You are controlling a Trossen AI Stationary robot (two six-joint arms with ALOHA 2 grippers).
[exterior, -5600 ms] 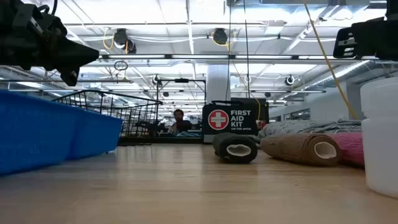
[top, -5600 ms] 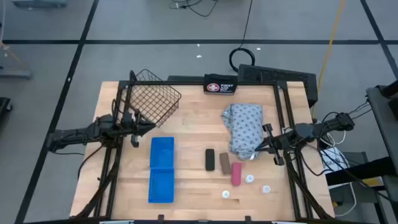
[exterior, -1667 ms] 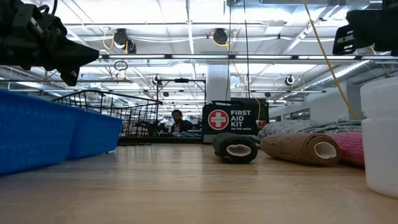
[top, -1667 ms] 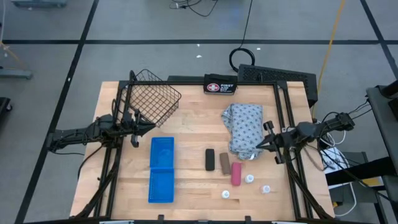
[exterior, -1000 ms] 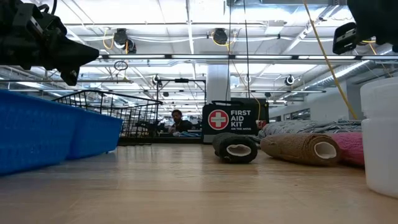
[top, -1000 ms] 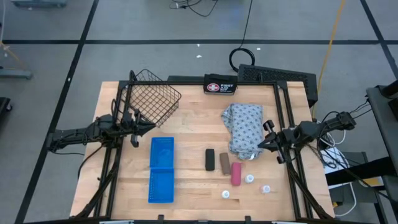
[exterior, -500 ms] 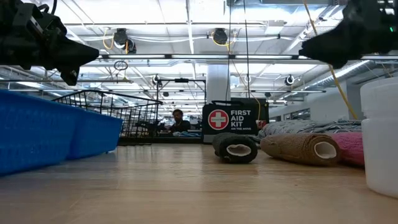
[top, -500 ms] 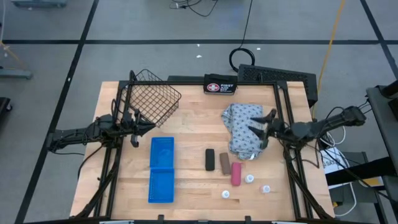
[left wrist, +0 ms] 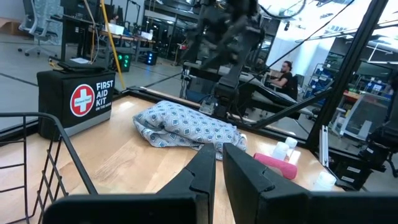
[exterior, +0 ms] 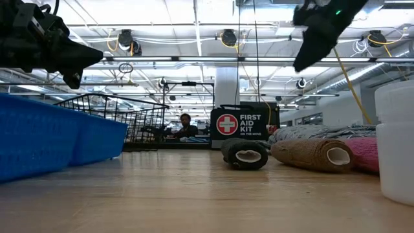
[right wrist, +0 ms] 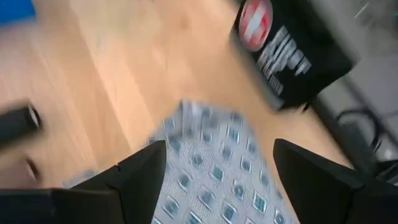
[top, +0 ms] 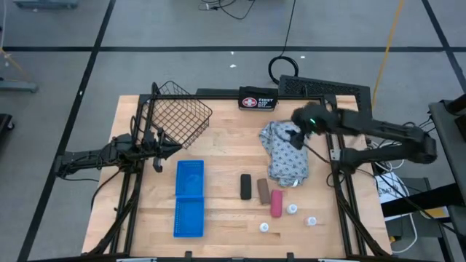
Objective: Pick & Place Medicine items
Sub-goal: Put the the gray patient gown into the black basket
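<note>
1. Patterned grey cloth [top: 286,149] lies crumpled at about two o'clock from the table's centre, and the right gripper [top: 297,135] hovers over its upper edge with fingers spread wide and nothing between them; the right wrist view looks obliquely down on the fabric through the open gap.
2. Judging by that pose, the arm is lined up to take the cloth, perhaps because it crowds the medicine items.
3. Those items sit at four to five o'clock from centre: a black roll [top: 246,187], a brown roll [top: 262,190] next to it, a pink tube [top: 277,203] just beside, and three white bottles [top: 292,209] scattered near the front edge. None is held.
4. At nine o'clock the left gripper [top: 158,151] waits with fingers pressed together, empty, beside the wire basket [top: 182,116], above the blue tray [top: 189,198].
5. The first-aid pouch [top: 258,101] stands at twelve o'clock on the far edge, well apart from the items.
6. Basket and tray both look like likely destinations; which one is meant cannot be told.
</note>
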